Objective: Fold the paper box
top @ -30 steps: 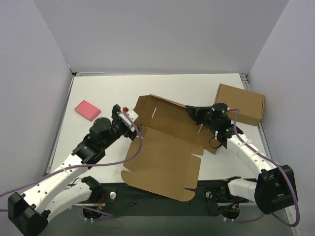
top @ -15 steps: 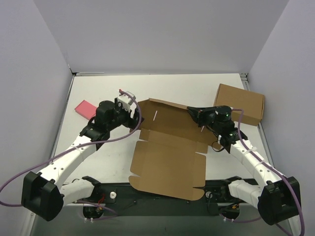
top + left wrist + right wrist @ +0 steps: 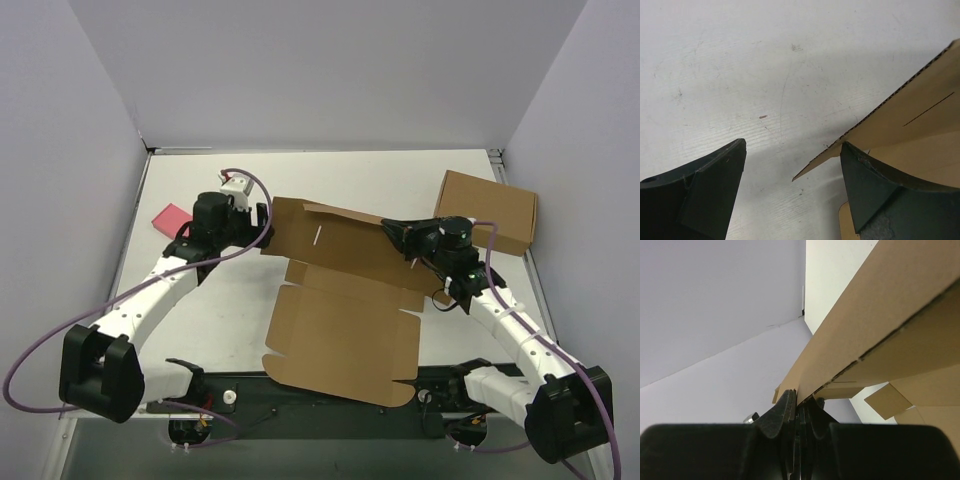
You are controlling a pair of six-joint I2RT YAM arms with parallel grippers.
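The paper box (image 3: 345, 320) is a flat brown die-cut sheet in the middle of the table, its far panel (image 3: 330, 240) raised off the table. My right gripper (image 3: 392, 229) is shut on the far upper edge of that raised panel; in the right wrist view the cardboard (image 3: 875, 315) runs out from between the closed jaws (image 3: 801, 399). My left gripper (image 3: 262, 222) is open at the panel's left corner. In the left wrist view the corner (image 3: 890, 125) lies between the fingers, close to the right finger (image 3: 875, 185), with the table (image 3: 765, 75) below.
A fully formed brown cardboard box (image 3: 490, 210) stands at the back right, just behind my right arm. A small pink flat block (image 3: 172, 217) lies at the left, partly hidden by my left arm. Grey walls enclose the white table (image 3: 350, 175).
My left arm has moved down at the far left corner of the sheet. The sheet has shifted and lies flatter. My right gripper keeps its hold on the raised panel.
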